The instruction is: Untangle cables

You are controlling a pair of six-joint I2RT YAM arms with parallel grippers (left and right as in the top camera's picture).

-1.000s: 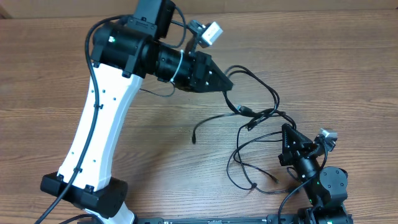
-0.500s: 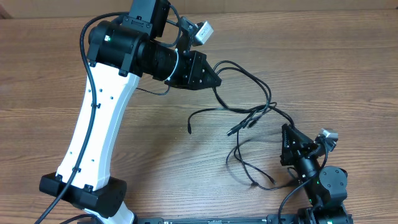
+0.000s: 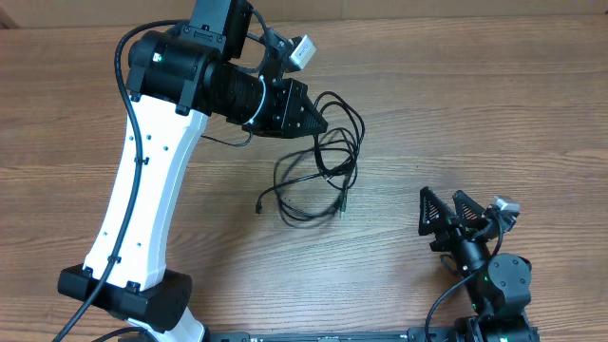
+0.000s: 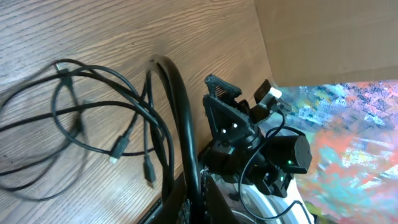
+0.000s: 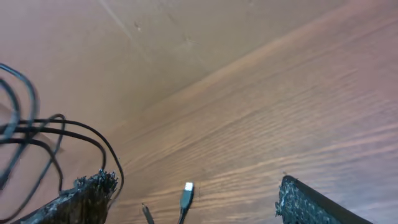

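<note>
- The left gripper (image 3: 321, 122), at the end of the white arm (image 3: 142, 190), sits over the far middle of the desk (image 3: 513, 104). Its jaws are pinched together on a strand of the cables (image 3: 318, 176), which runs straight out of the tip.
- The cables hang in the air from that gripper in a few overlapping loops, well apart from the other arm. One plug end (image 3: 258, 206) hangs free on the left of the bundle and another (image 3: 340, 211) on its right.
- The loops cross one another in both the overhead and the left wrist views. I judge the untangling only partly done — whether they are knotted or merely laid over each other, I cannot tell. What is left is to draw the cords apart and lay each one out by itself.
- The right gripper (image 3: 445, 211) is low on the right side, its jaws spread wide with nothing between them. Its own camera shows bare desk in the gap and a plug end (image 5: 185, 191) beyond.
- Half a second ago the cables were stretched across the desk, their near loops reaching to the right gripper, whose jaws were closed. Now those jaws have opened — the bundle has drawn leftward and gathered under the left gripper, which has shifted slightly toward the far left.
</note>
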